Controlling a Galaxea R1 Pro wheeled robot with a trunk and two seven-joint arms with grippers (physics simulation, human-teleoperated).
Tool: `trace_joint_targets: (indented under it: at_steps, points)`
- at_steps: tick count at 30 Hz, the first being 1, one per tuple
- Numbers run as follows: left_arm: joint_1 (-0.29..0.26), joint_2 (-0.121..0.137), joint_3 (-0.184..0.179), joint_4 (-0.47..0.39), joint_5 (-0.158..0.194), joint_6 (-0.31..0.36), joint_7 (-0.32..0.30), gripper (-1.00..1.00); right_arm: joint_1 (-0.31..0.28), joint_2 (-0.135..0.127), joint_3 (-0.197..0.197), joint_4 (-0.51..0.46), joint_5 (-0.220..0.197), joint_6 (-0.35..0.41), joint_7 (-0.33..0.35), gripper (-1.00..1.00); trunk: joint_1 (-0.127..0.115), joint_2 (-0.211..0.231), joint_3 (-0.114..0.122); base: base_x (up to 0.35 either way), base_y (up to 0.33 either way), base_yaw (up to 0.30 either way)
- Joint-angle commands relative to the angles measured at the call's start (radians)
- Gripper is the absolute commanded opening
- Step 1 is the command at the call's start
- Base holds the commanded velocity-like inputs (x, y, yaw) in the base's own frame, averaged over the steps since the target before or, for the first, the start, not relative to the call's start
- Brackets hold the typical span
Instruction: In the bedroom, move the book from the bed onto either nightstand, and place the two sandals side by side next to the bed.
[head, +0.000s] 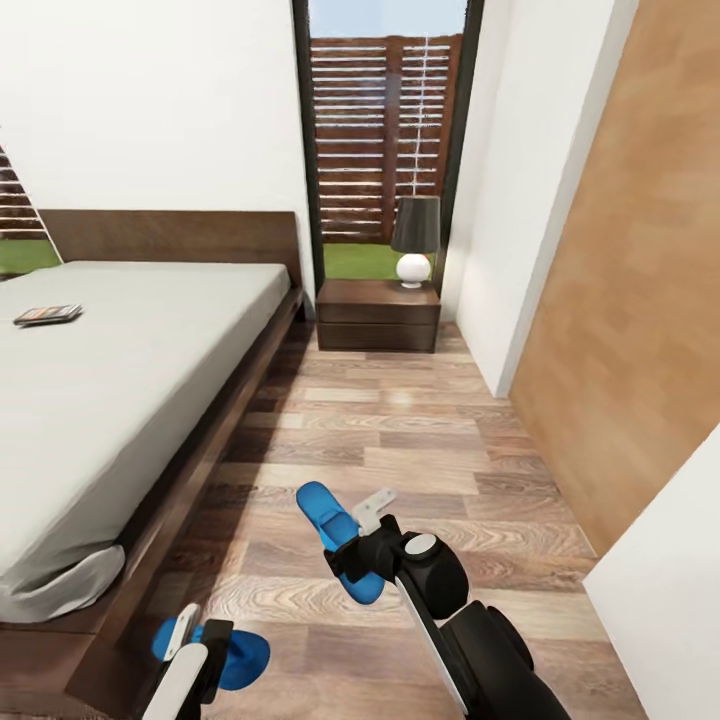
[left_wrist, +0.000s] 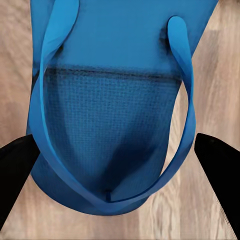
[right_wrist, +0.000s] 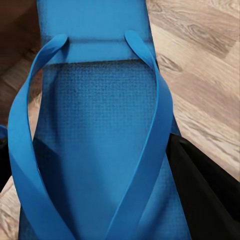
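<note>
The bed (head: 130, 370) with its pale mattress runs along the left, and the book (head: 47, 315) lies on it near the headboard. The nightstand (head: 378, 313) stands at the bed's head, under the window. My right gripper (head: 355, 552) is shut on one blue sandal (head: 322, 508), held above the floor beside the bed. In the right wrist view that sandal (right_wrist: 100, 130) is seen close up, with a black finger (right_wrist: 205, 192) at its edge. My left gripper (head: 205, 648) is shut on the other sandal (head: 245, 658), low by the bed's foot corner. In the left wrist view this sandal (left_wrist: 110, 130) sits between the black fingers (left_wrist: 15, 172).
A lamp (head: 415, 238) with a dark shade stands on the nightstand. A white wall corner (head: 520, 250) and a wood-panelled wall (head: 640, 300) bound the right side. Wood-plank floor (head: 400, 440) stretches between the bed frame and these walls.
</note>
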Motion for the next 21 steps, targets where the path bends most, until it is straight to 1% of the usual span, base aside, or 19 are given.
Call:
trace_joint_targets:
  at_steps: [1,7,10,12,13,16,18,21]
  points:
    - [-0.001,-0.001,-0.003,-0.001,0.006,-0.001,0.003,-1.0,0.0,0.0,0.0,-0.001,0.01,0.004,0.007,-1.0,0.0,0.0,-0.002,0.04,-0.055,0.27]
    - [-0.005,-0.001,-0.008,0.001,0.006,-0.005,0.004,-1.0,0.0,0.0,0.0,-0.002,0.01,0.004,0.007,-1.0,0.0,0.0,-0.005,0.019,-0.027,0.27]
    - [-0.009,-0.002,-0.01,0.001,0.0,-0.006,0.01,-1.0,0.0,0.0,0.0,-0.002,0.011,0.005,0.007,-1.0,0.0,0.0,-0.007,0.06,-0.036,0.27]
    - [-0.012,-0.002,-0.01,0.002,-0.013,-0.006,0.012,-1.0,0.0,0.0,0.0,-0.002,0.011,0.005,0.007,-1.0,0.0,0.0,-0.008,0.138,-0.099,0.27]
    - [-0.018,-0.004,-0.012,0.004,-0.031,-0.007,0.014,-1.0,0.0,0.0,0.0,-0.002,0.012,0.005,0.007,-1.0,0.0,0.0,-0.009,0.188,-0.148,0.27]
    - [-0.036,-0.009,-0.014,0.02,-0.056,-0.008,0.016,-1.0,0.0,0.0,0.0,-0.003,0.013,0.006,0.007,-1.0,0.0,0.0,-0.01,0.16,-0.127,0.27]
    - [-0.052,-0.011,-0.017,0.04,-0.067,-0.009,0.017,-1.0,0.0,0.0,-0.001,-0.003,0.014,0.006,0.007,-1.0,0.0,0.0,-0.011,0.095,-0.076,0.261]
    - [-0.084,-0.015,-0.021,0.079,-0.075,-0.008,0.017,-1.0,0.0,0.0,-0.003,-0.004,0.011,0.007,0.007,-1.0,0.0,0.0,-0.012,0.055,-0.044,0.179]
